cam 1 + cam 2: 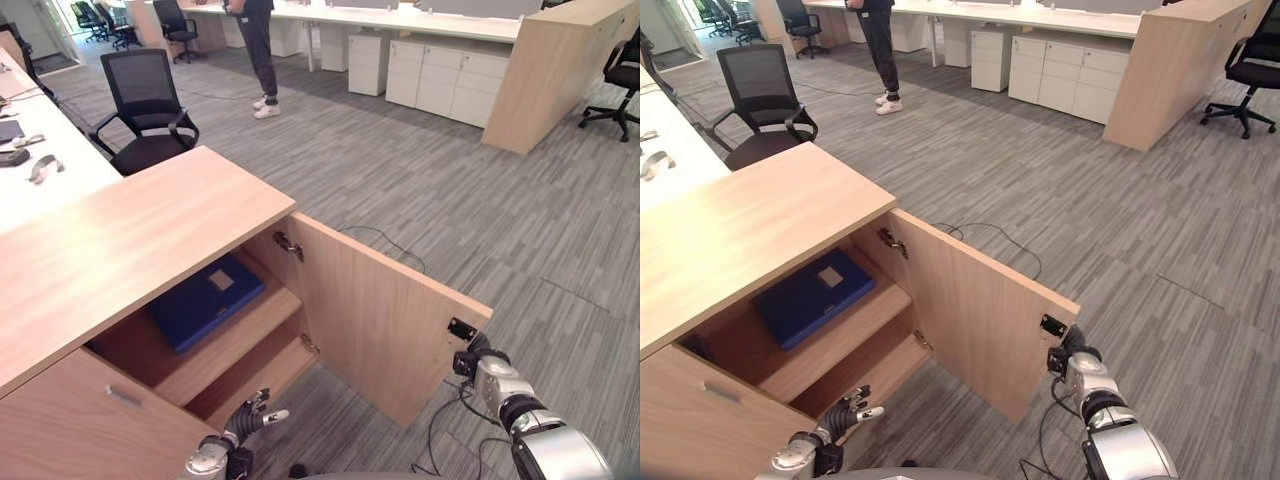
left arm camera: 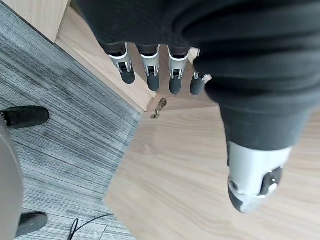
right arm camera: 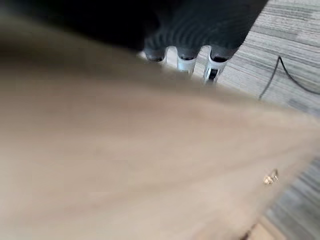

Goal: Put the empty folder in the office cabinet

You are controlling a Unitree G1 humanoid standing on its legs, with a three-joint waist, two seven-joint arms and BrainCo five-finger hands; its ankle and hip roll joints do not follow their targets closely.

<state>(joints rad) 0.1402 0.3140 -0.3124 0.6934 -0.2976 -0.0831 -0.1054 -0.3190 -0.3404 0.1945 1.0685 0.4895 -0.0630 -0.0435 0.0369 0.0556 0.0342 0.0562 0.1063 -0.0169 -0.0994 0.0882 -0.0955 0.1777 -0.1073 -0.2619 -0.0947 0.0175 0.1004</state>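
Open office with grey carpet (image 1: 480, 200), and the wooden cabinet (image 1: 120, 240) has its door (image 1: 380, 320) swung wide. The left hand (image 1: 250, 420) hangs low before the bottom shelf, fingers (image 2: 150, 75) loosely spread, holding nothing. The right hand (image 1: 478, 362) sits at the door's outer top corner; can't tell its grip. The blue folder (image 1: 205, 300) lies flat on the middle shelf. Farther back, a black chair (image 1: 148, 105) and a person (image 1: 258, 50) standing.
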